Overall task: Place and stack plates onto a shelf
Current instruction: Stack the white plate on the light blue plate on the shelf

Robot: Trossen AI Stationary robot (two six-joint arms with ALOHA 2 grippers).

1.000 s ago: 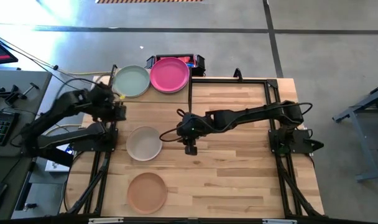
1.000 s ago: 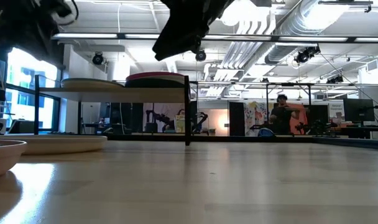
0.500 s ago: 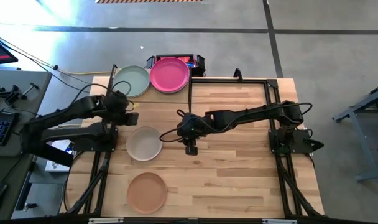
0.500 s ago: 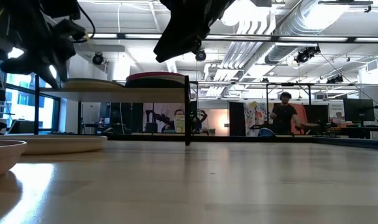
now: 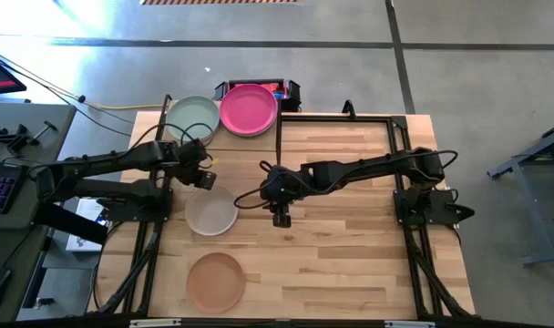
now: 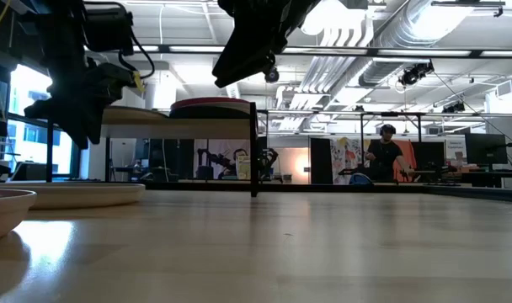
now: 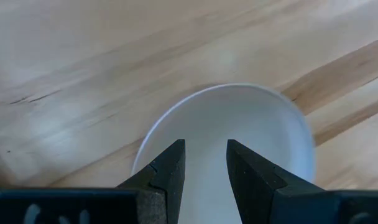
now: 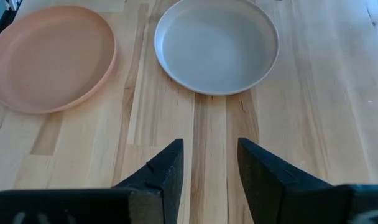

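An off-white plate [image 5: 210, 210] lies on the slatted table, and a peach plate [image 5: 215, 281] lies nearer the front edge. A pale green plate [image 5: 193, 117] and a magenta plate [image 5: 249, 109] rest on the raised shelf [image 6: 155, 123] at the far left. My left gripper [image 5: 204, 179] is open and empty, in the air above the off-white plate's far edge [image 7: 239, 118]. My right gripper [image 5: 280, 219] is open and empty above the table's middle, right of the off-white plate [image 8: 217, 45]; the peach plate [image 8: 49, 57] also shows in the right wrist view.
Bare slatted tabletop [image 5: 350, 255] lies to the right and front of the plates. A black frame rail [image 5: 336, 117] runs along the table's far edge. A person [image 6: 385, 156] stands in the room far behind the table.
My left gripper has moved from beside the shelf toward the table's right and near edges, and now hangs over the off-white plate's far edge. The plates have not moved.
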